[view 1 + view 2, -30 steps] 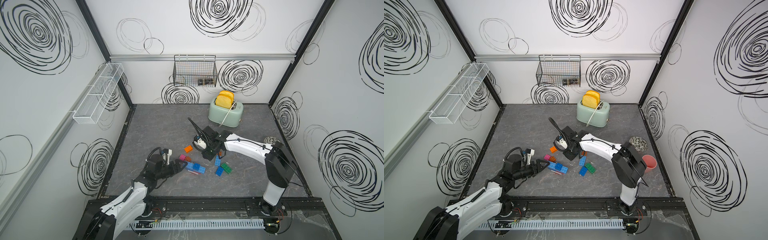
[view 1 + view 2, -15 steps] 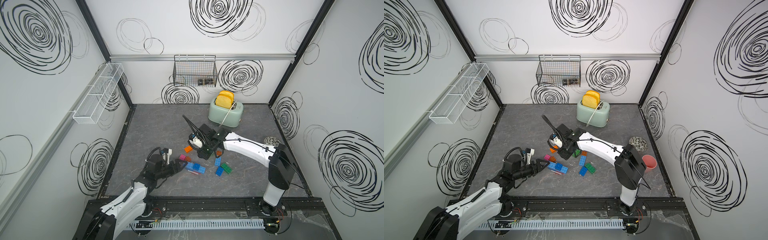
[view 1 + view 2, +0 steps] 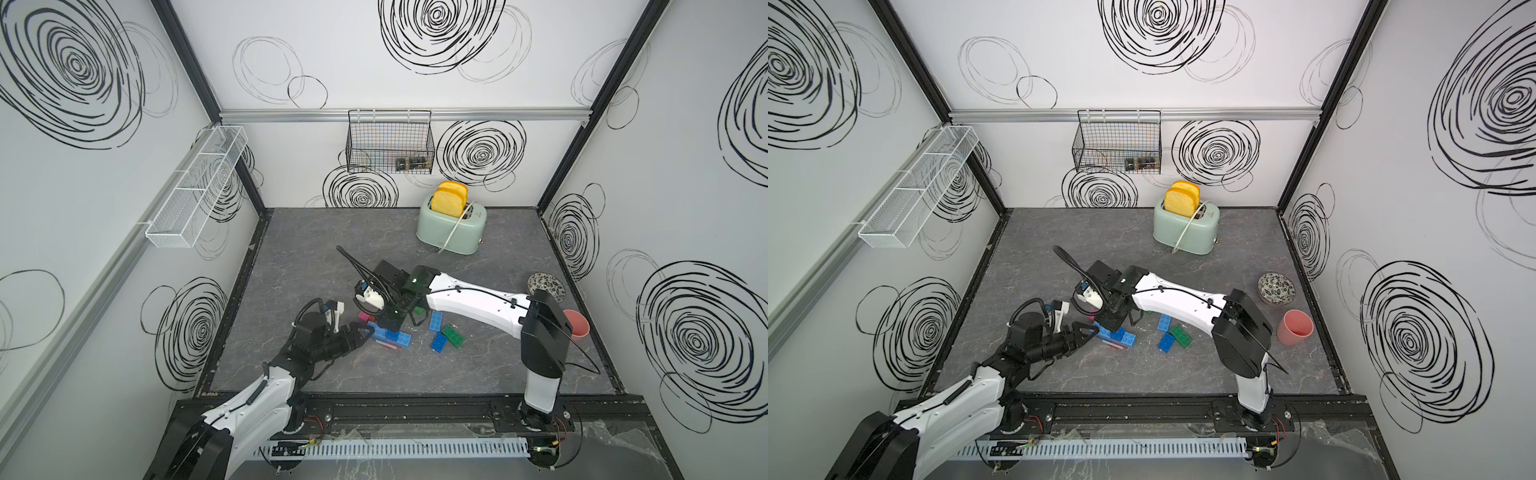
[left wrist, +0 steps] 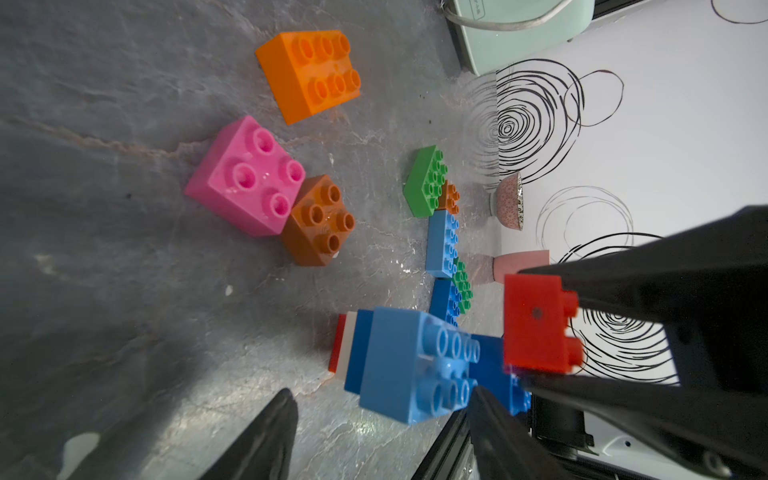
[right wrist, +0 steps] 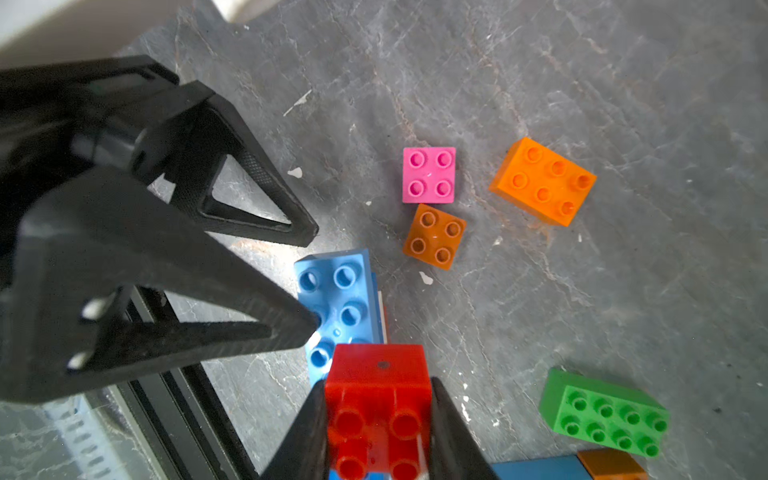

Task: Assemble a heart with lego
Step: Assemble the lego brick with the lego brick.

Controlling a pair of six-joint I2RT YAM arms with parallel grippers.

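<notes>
Note the red brick [image 5: 378,415] pinched in the right gripper [image 5: 376,384], its studs toward the wrist camera, at the light-blue brick [image 5: 336,291]; you can't tell contact. That one tops a stack [image 4: 357,353] of blue, white and red layers. Pink square [image 5: 429,174] and brown square [image 5: 434,237] sit just beside each other, studs up. The orange oblong [image 5: 542,181] is near them, and the green oblong [image 5: 602,411] lies apart.

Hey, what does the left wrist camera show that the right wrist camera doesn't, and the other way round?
Left wrist only: the toaster, the bowl and the pink cup by the wall. Right wrist only: the left claw seen from outside, fingers apart, one tip at the light blue brick. Both: that brick, the pink brick, brown brick, orange brick, and the red brick clamped in the right claw.
</notes>
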